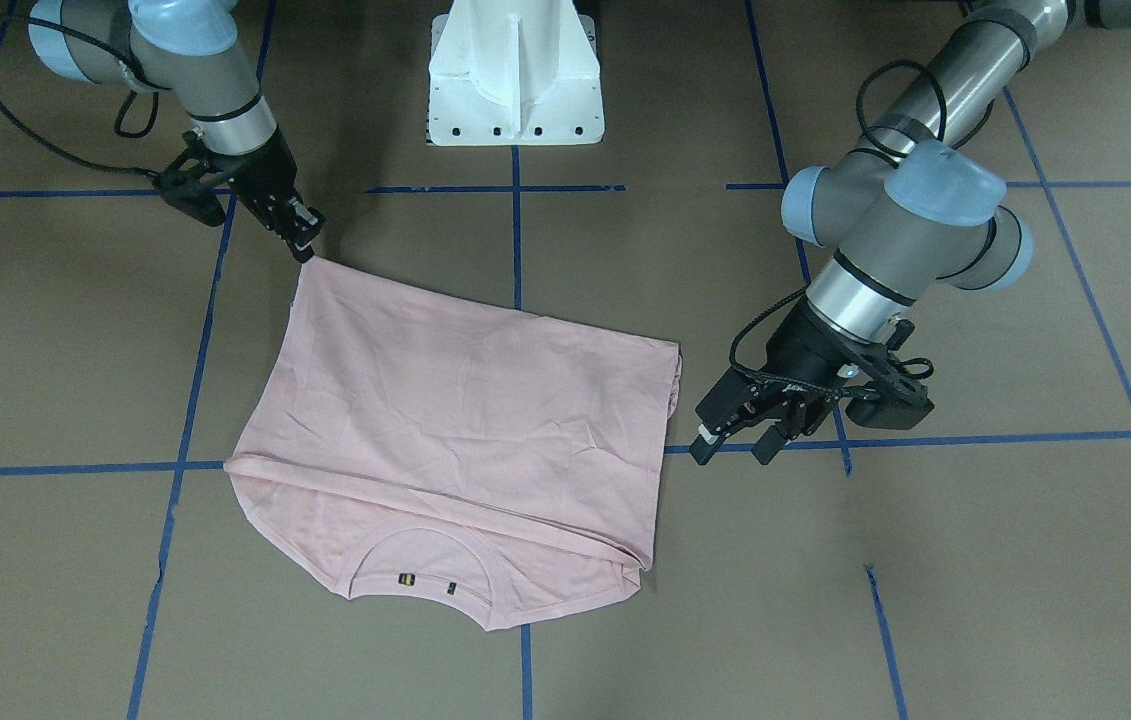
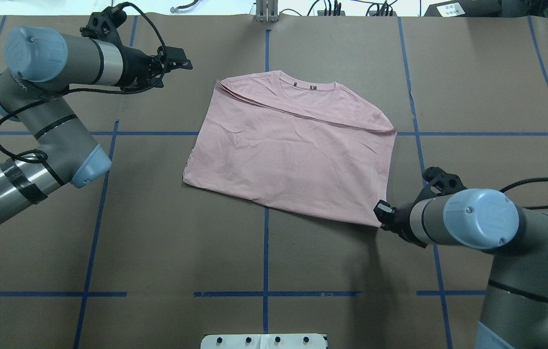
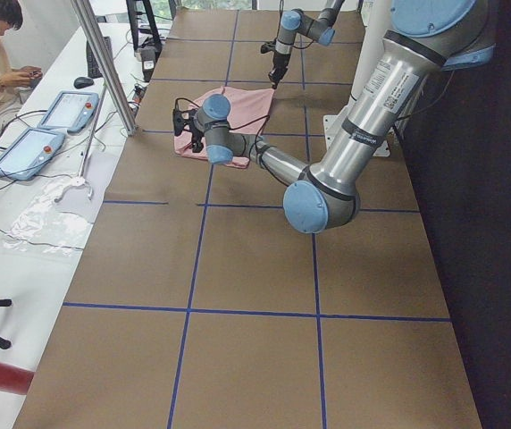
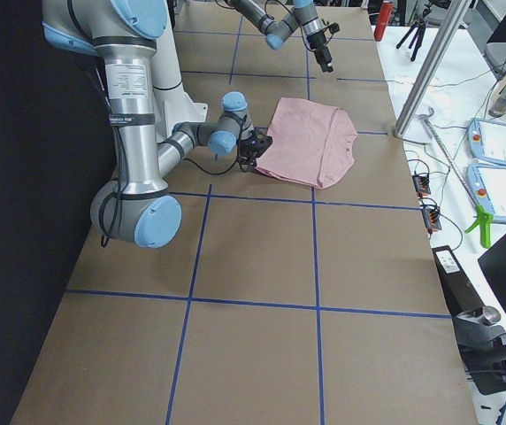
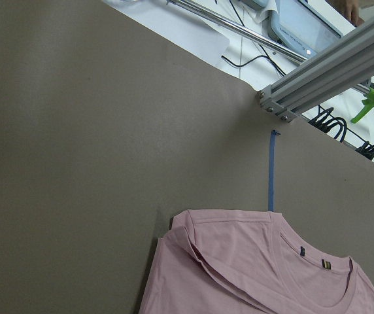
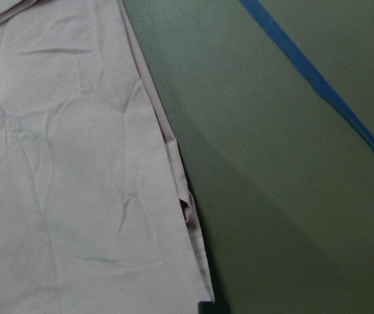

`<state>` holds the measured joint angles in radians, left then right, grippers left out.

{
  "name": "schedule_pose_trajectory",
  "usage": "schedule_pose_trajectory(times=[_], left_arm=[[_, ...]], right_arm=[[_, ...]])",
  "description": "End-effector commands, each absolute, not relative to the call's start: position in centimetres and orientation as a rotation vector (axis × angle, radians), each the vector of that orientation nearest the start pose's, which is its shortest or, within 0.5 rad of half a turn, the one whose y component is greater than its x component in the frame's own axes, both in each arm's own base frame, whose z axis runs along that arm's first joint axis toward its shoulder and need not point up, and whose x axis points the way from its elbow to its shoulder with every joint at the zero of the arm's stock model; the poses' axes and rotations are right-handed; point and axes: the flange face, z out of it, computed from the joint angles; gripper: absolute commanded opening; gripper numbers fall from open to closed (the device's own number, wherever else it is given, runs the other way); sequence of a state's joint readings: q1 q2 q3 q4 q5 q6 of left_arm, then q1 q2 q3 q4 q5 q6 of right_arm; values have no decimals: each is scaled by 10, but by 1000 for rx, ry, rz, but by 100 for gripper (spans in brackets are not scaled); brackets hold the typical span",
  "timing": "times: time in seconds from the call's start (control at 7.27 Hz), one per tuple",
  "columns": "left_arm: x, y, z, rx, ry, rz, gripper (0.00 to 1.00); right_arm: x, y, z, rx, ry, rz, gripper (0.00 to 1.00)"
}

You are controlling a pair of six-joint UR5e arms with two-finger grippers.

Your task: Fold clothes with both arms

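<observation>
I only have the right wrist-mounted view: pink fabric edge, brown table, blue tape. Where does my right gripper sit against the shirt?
Observer: The right gripper touches the pale pink cloth T-shirt at the corner nearest the robot on that arm's side. Its jaws pinch the cloth.
Operator: And the other arm?
Observer: The left gripper is beside the shirt's opposite edge, apart from it, with its jaws open.
Operator: How does the shirt lie?
Observer: It lies flat and folded over, with the neckline toward the operators' side and a folded layer ending slantwise just short of it.
</observation>
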<state>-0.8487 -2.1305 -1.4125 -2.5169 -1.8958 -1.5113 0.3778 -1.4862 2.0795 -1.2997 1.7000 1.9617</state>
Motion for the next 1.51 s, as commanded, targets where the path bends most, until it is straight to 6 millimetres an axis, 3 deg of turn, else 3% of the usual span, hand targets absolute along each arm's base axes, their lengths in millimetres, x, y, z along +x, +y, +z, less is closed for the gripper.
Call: schedule_pose_trajectory(times=[0.0,0.14,0.41,0.55,0.69,0.83,1.1,1.24,1.38], left_arm=[[383,-583,274,325,1376,-463,100],[384,-566,266,300,1405,-426,99],[382,-504,273,227,1431,-363,99],[383,-488,283,202,1411,-358,100],[398,-468,275,130,1386,-367,100],[421,-439,261,26,1295,-388,100],[442,-399,249,-56,1172,-413,99],[465,-379,252,-39,1150,-431,99],[488,-360,258,1,1103,-478,99]], right_arm=[[-425,-212,309,-255,-852,588,0],[-430,-176,301,-353,-825,514,0],[-427,-135,281,-454,-835,408,0],[-431,-124,284,-477,-812,417,99],[-429,-132,284,-471,-815,439,100],[-414,-171,280,-437,-848,520,100],[-350,-284,266,-317,-953,762,100],[-319,-321,263,-239,-985,809,100],[-302,-343,275,-152,-968,765,100]])
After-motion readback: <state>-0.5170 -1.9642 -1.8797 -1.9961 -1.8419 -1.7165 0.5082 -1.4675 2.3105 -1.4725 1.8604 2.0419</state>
